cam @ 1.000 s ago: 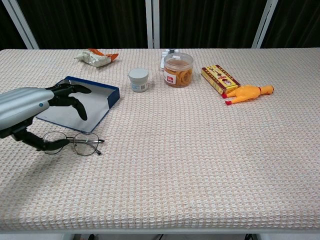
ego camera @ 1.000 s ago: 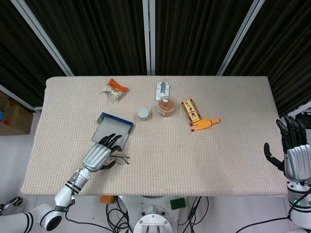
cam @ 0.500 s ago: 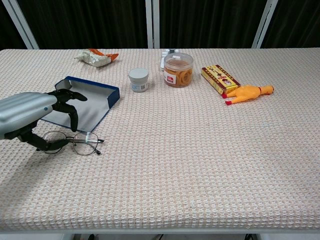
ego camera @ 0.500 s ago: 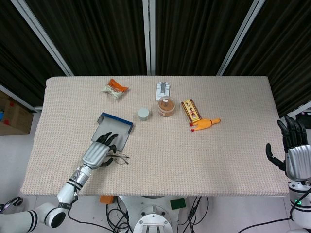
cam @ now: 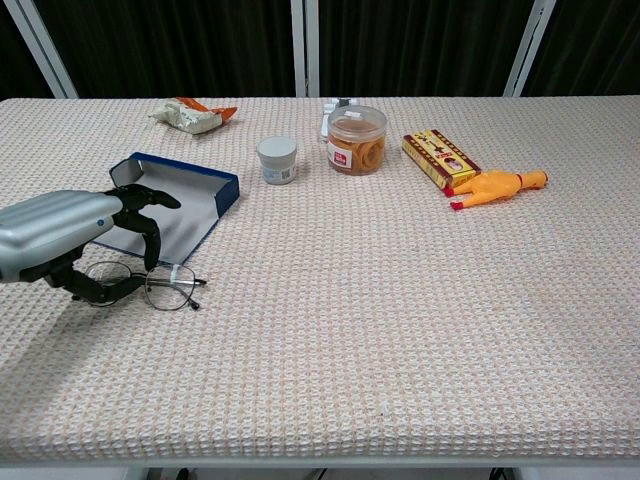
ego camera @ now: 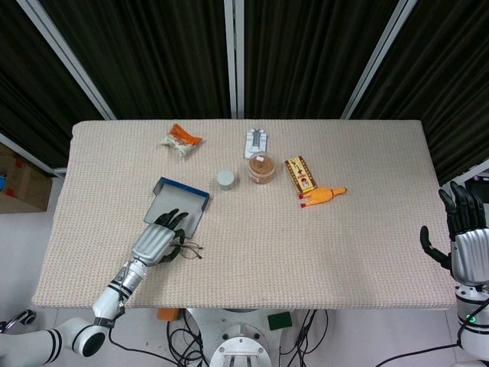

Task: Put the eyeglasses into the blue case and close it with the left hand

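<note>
The eyeglasses (cam: pixel 167 286) lie flat on the table just in front of the open blue case (cam: pixel 190 213). My left hand (cam: pixel 62 228) hovers over their left lens, fingers curled downward and thumb low beside the frame; the glasses still rest on the cloth. In the head view the eyeglasses (ego camera: pixel 189 249) poke out to the right of the left hand (ego camera: pixel 156 241), which covers the near end of the blue case (ego camera: pixel 177 203). My right hand (ego camera: pixel 466 237) hangs off the table's right edge, fingers spread, holding nothing.
To the right of the case stand a small white jar (cam: pixel 277 159) and a clear tub of snacks (cam: pixel 357 139). A snack packet (cam: pixel 193 114) lies at the back left. A flat yellow box (cam: pixel 438 157) and a rubber chicken (cam: pixel 497 186) lie at the right.
My left hand's fingers have curled down from stretched out over the case to bent over the glasses' left lens. The glasses have not moved. The right hand has sunk slightly.
</note>
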Controlling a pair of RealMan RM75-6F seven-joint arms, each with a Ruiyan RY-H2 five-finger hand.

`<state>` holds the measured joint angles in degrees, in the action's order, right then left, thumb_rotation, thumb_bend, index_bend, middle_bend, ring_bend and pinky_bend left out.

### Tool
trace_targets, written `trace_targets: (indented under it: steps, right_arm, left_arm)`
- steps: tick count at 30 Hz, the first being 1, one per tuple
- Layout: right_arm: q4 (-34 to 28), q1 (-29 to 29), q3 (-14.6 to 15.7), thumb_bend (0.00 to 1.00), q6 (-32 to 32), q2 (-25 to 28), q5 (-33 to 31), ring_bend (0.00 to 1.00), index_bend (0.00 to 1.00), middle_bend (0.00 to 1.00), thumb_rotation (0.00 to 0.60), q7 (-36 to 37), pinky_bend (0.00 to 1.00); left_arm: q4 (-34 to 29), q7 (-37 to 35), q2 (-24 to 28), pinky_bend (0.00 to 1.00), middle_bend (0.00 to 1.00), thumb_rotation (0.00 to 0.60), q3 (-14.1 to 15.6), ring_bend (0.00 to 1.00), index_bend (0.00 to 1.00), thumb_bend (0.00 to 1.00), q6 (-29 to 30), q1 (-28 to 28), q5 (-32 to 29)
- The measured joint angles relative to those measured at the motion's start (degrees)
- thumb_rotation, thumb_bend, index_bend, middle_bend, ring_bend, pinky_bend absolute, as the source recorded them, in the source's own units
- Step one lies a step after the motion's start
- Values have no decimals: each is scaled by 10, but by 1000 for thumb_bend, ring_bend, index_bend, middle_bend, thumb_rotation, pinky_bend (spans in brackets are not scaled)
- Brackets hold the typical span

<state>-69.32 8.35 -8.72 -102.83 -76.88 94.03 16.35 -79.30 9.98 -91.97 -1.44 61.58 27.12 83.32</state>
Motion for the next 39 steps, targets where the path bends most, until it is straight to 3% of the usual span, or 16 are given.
trace_targets:
  steps: [28,39]
  right_arm:
    - [2,0,1,515,-2,1,0,0,0,0,600,5,0]
    - [-4,3,-1,515,0,2,-1,0,0,0,600,-4,0]
  left_arm:
    - [0,-4,10,160,127,600,-1,0,636,457,33,-2,6]
    - [18,6,38,160,47,600,-46,0,649,469,54,30,20]
